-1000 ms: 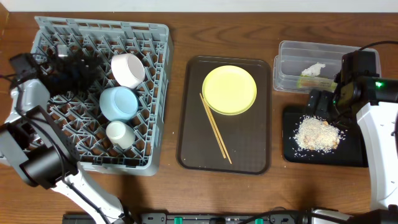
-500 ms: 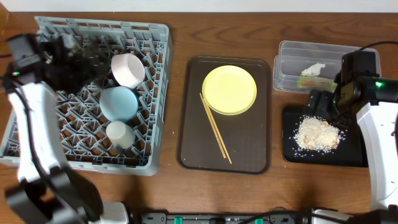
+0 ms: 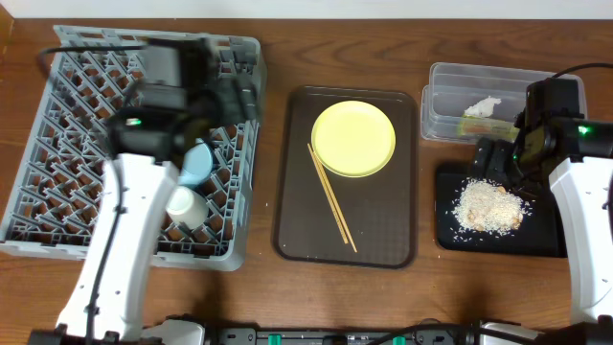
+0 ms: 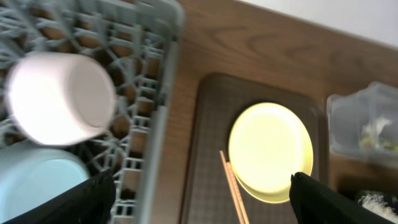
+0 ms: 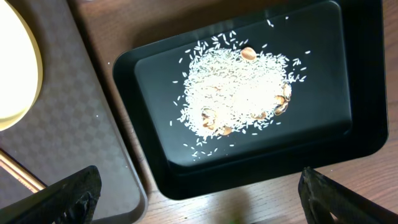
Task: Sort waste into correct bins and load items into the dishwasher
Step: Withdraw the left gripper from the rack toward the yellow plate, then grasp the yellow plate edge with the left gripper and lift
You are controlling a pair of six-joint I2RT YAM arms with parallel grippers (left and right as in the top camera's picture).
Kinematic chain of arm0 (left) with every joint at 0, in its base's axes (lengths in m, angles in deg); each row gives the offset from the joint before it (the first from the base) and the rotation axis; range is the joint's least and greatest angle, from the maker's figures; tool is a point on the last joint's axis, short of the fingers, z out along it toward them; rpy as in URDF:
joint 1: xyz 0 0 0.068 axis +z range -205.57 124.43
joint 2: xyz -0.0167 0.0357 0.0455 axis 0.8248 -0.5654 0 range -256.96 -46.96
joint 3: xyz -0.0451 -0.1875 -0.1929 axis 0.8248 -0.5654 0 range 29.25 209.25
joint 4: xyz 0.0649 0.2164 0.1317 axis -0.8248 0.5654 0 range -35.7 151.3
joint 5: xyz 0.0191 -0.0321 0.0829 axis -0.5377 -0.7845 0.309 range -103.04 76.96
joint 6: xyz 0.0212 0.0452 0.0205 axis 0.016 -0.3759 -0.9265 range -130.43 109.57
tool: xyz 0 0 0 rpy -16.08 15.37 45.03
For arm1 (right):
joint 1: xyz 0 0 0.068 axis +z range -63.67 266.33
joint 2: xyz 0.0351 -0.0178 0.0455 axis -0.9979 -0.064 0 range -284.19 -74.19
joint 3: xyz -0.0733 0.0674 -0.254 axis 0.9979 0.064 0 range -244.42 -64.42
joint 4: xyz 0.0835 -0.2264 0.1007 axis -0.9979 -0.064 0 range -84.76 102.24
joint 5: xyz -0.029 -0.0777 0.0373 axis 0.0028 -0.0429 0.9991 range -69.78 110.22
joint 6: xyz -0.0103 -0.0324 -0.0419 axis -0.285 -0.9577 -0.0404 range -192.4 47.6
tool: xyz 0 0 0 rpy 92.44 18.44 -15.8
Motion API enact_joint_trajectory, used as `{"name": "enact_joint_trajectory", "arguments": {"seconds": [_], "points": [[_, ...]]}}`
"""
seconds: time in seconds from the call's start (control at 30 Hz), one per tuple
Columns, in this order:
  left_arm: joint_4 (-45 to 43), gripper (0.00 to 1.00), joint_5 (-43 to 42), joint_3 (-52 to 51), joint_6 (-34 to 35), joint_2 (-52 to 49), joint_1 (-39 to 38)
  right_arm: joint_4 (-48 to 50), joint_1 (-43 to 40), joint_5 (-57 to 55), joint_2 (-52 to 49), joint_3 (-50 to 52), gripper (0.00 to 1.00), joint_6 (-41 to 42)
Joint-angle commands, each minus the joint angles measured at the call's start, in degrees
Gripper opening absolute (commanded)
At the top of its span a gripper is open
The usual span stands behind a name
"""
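The grey dishwasher rack (image 3: 67,182) holds the light blue bowl (image 3: 197,165), the small white cup (image 3: 184,207) and the white bowl (image 4: 59,96), which my left arm hides in the overhead view. My left gripper (image 3: 241,96) is open and empty above the rack's right edge (image 4: 158,124). The yellow plate (image 3: 353,138) and the chopsticks (image 3: 331,196) lie on the brown tray (image 3: 383,240). The clear tub (image 3: 450,81) holds the tissue (image 3: 484,105) and the wrapper (image 3: 476,125). The rice scraps (image 3: 488,206) lie in the black tray (image 3: 546,240). My right gripper (image 3: 493,158) is open and empty above it.
In the left wrist view the plate (image 4: 270,152), the chopsticks (image 4: 233,186) and the tub (image 4: 364,127) lie right of the rack. In the right wrist view the rice (image 5: 239,90) lies in the middle of the black tray (image 5: 155,168), beside the brown tray (image 5: 62,124).
My left arm has swung from the rack's far left corner across to its right edge and now covers the white bowl. The right arm has not moved.
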Motion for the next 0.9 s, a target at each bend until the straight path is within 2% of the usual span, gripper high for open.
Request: {"name": "enact_joint_trajectory", "arguments": {"seconds": [0.0,0.23,0.47,0.7,0.87], "points": [[-0.92,0.91,9.94,0.31,1.03,-3.56,-7.04,-0.17,-0.52,-0.57,0.61,-0.96,0.99,-0.66],[-3.80,0.93,17.84,3.93,-3.69,-13.60,-18.75,-0.13,-0.52,-0.59,0.61,-0.96,0.99,-0.68],[-10.82,0.94,17.88,3.93,-8.02,-24.20,-27.19,-0.15,-0.52,-0.59,0.61,-0.96,0.99,-0.66],[-13.25,0.94,17.86,3.91,-8.02,-33.00,-31.34,-0.13,-0.52,-0.59,0.61,-0.96,0.99,-0.68],[-13.84,0.94,17.88,3.89,-12.24,-36.13,-33.81,-0.11,-0.52,-0.59,0.61,-0.96,0.99,-0.66]]}}
